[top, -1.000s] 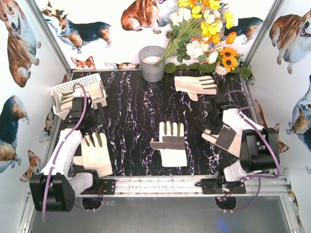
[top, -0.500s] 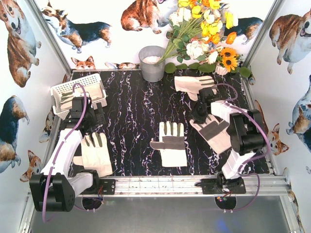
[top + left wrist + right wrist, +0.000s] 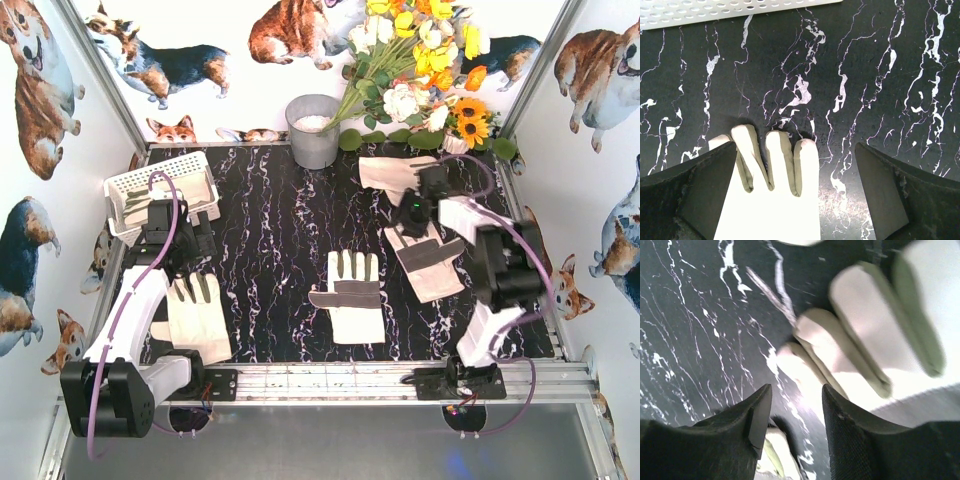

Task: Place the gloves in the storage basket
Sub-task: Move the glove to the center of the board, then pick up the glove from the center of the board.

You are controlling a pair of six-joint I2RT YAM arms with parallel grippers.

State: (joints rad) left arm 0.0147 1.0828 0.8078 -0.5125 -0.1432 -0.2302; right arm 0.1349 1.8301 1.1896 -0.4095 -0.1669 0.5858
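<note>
Now, just nearer than the storage basket (image 3: 196, 165), the left hand (image 3: 178, 258) gapes open over a first glove (image 3: 195, 320) flat on the bench (image 3: 270, 230), a second glove (image 3: 352, 300) lies well right of the basket, and farther right the right hand (image 3: 413, 212) is partly open over a third glove (image 3: 432, 265).

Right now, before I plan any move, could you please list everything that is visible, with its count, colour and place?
left glove: 1, cream, near left of the table
centre glove: 1, cream with grey palm, middle
back glove: 1, cream, back right
right glove: 1, cream with grey patch, right of centre
storage basket: 1, white, back left; something cream-grey inside, probably a glove
bucket: 1, grey, back centre
flowers: one bunch, yellow, white, orange, back right
table: 1, black marbled
walls: white, corgi prints
left gripper: 1, black, open above left glove
right gripper: 1, black, partly open above right glove
</note>
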